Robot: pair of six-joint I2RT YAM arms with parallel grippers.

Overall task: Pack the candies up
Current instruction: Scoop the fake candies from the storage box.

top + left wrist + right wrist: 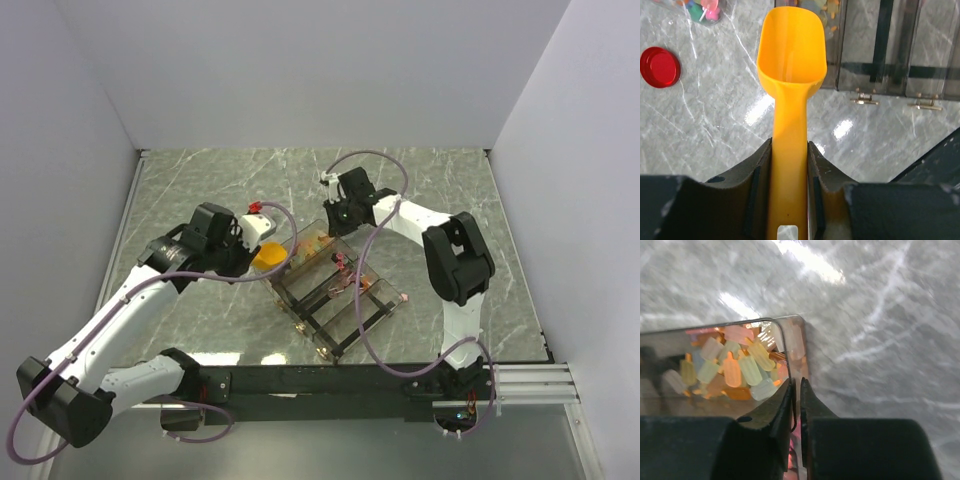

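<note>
The left gripper (789, 150) is pinching the handle of the empty yellow scoop (792, 45), its long axis pointing toward the clear box (890, 45). The candies (740, 367) are lying in the box's corner compartment, just beyond the scoop's tip; the right gripper (796, 390) is clamping that corner's wall.

pastel candies (732, 371) — yellow scoop (792, 50) — red lid (660, 66)

Bright overhead light, white glare on glossy table (845, 129), blurry right-wrist view.
</note>
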